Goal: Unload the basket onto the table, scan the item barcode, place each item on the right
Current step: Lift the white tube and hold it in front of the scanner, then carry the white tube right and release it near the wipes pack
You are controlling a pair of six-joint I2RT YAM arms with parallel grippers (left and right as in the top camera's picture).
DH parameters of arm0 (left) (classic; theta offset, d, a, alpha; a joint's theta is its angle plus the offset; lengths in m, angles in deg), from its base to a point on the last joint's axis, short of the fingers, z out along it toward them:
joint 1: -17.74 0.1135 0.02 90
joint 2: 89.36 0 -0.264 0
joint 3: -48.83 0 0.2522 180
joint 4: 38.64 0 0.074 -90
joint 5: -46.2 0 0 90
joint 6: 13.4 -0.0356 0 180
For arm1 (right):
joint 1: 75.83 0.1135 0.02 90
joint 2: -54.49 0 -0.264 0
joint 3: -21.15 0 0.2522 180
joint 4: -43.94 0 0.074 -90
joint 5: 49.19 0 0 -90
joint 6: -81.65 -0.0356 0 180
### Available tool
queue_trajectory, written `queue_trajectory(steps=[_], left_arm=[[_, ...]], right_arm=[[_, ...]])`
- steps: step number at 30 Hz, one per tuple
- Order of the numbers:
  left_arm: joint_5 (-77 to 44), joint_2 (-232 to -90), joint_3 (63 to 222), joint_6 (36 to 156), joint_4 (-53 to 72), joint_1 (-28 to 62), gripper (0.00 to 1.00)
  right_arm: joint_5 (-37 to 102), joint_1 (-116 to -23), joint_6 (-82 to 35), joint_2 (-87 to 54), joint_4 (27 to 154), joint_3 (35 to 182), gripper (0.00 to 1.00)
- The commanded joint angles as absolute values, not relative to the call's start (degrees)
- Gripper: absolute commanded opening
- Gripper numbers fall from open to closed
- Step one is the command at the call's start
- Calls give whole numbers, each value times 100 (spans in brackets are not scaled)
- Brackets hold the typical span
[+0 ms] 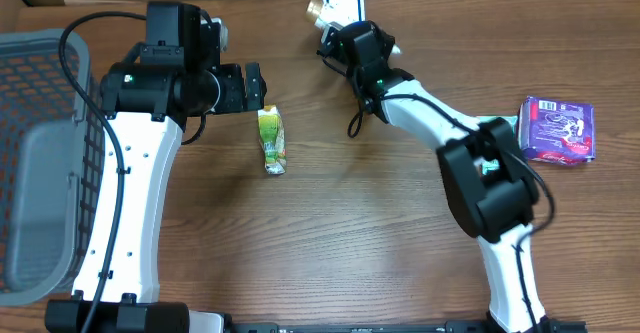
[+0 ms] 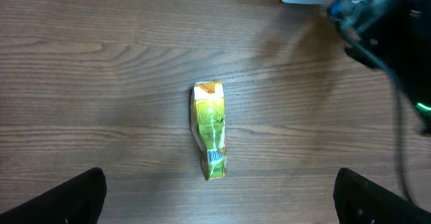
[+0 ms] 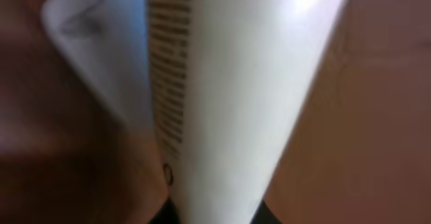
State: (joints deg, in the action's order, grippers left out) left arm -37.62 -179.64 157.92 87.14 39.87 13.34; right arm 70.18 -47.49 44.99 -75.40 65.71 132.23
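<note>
Left hand [image 1: 258, 88] fingers apart, beside green-yellow pouch [image 1: 272, 140] lying on worktop [image 1: 350, 233], right hand [image 1: 338, 28] clamped on white object [image 1: 345, 1], purple packet [image 1: 560, 130] well apart.

Overhead camera looks straight down on the desk [image 1: 330, 233], left arm [image 1: 135, 203] and right arm [image 1: 490, 188] in frame. Left wrist camera faces down from well above, sharing the green packet [image 1: 272, 140] [image 2: 209, 130] with it. Right wrist camera sits hard against a blurred white item [image 3: 222, 83].
</note>
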Motion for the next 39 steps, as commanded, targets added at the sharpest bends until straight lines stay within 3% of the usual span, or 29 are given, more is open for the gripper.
queue_trajectory(steps=[1,11,16,21,27,39], left_arm=[[-3791,-18012,15832,8690,3961,1323,99],[-3791,-18010,15832,8688,3963,1323,99],[-3791,-18012,15832,8688,3963,1323,100],[-3791,-18012,15832,8690,3963,1323,100],[-3791,-18012,15832,8690,3963,1323,100],[-3791,-18012,15832,8690,3963,1323,99]], right_arm=[[7022,-4690,2445,-5986,7085,13428,4],[6323,-5468,-2095,-4751,10783,13428,4],[5324,-6301,-3170,-4828,11830,13122,4],[3934,-6915,-2025,-4863,11406,12283,4],[3448,-7116,-143,-4863,10739,11343,4],[3903,-7737,242,-4871,10341,10528,4]])
